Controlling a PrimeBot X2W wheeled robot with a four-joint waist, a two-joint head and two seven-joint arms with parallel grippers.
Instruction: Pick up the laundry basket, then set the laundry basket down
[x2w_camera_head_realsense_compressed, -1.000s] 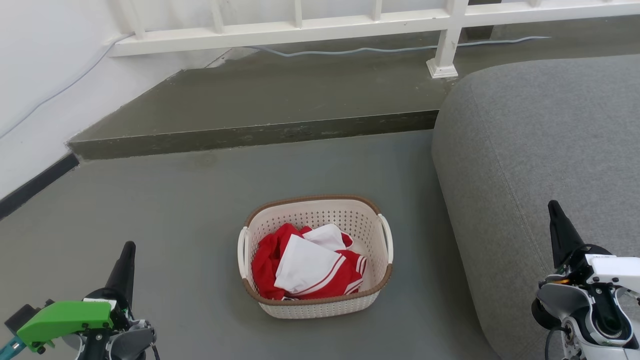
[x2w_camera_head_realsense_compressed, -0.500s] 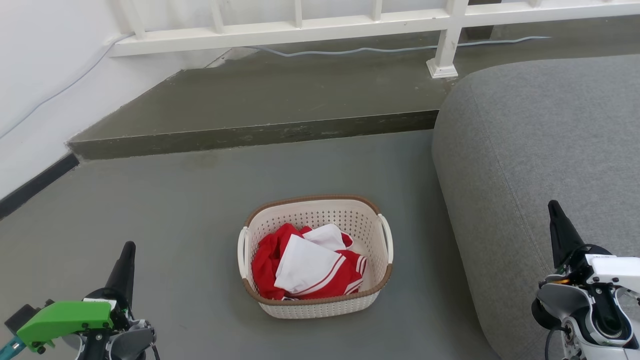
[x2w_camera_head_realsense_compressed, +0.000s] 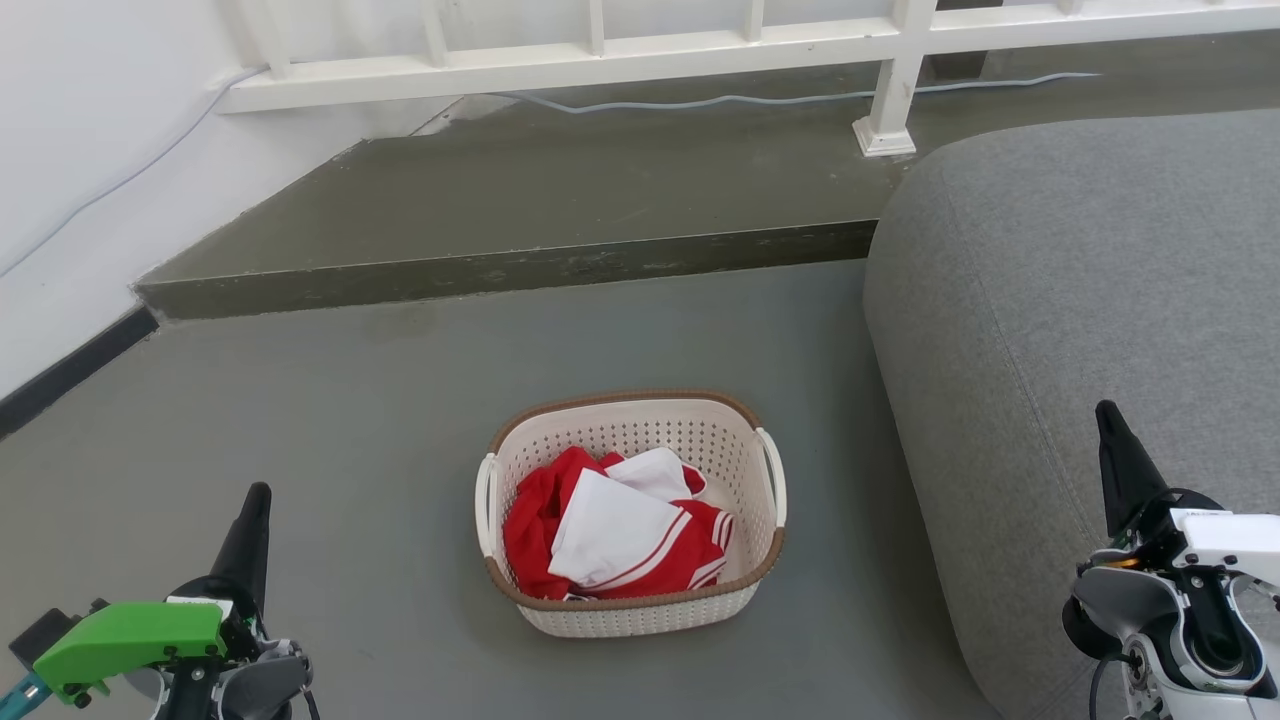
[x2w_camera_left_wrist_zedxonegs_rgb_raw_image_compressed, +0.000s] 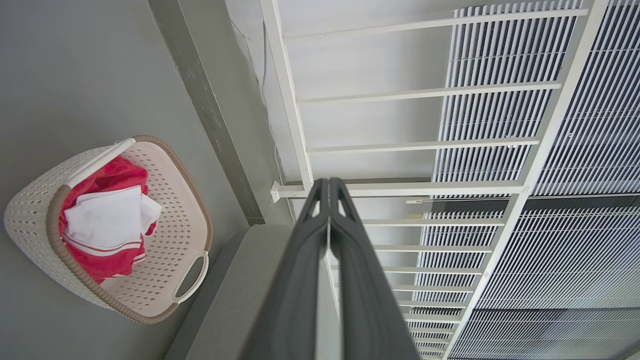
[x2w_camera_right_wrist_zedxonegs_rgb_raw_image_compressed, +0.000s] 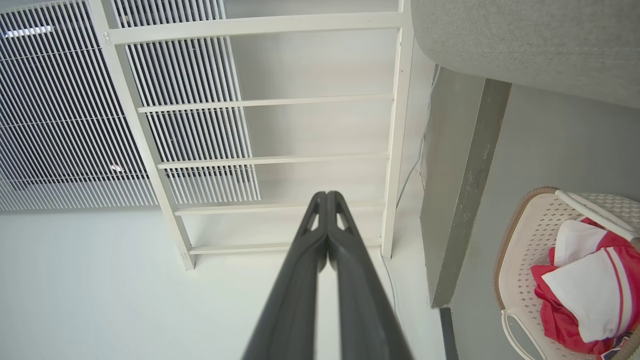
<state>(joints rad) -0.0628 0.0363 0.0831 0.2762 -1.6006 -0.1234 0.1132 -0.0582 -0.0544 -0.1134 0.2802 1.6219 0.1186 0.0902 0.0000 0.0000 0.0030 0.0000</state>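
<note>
**Grey floor (x2w_camera_head_realsense_compressed: 330, 450) carries the laundry basket (x2w_camera_head_realsense_compressed: 640, 612), untouched**

Dull grey flooring spreads across the head view. A raised concrete step (x2w_camera_head_realsense_compressed: 500, 265) lies behind it. A white railing (x2w_camera_head_realsense_compressed: 600, 55) stands on the step, its upper part cut off by the frame. A pale cable (x2w_camera_head_realsense_compressed: 780, 98) trails along beneath the rail. A grey sofa (x2w_camera_head_realsense_compressed: 1080, 300) takes up the right side, running out of view at the right and bottom edges.

The laundry basket stands upright on the floor, near the sofa's left flank but apart from it, roughly midway between the two arms. It has a brown rim and a white loop handle on each side. Red-and-white clothes (x2w_camera_head_realsense_compressed: 610, 535) lie crumpled inside and hide its bottom. Which garments they are cannot be told. In the right wrist view the frame's edge cuts the basket off.

The left claw (x2w_camera_head_realsense_compressed: 256, 497) sits at the lower left, well apart from the basket. Its fingers are pressed together on nothing. A green housing (x2w_camera_head_realsense_compressed: 130, 635) behind it is partly cut off. The right claw (x2w_camera_head_realsense_compressed: 1106, 415), at the lower right in front of the sofa, is likewise closed and empty. Both wrist views show the fingertips meeting.
</note>
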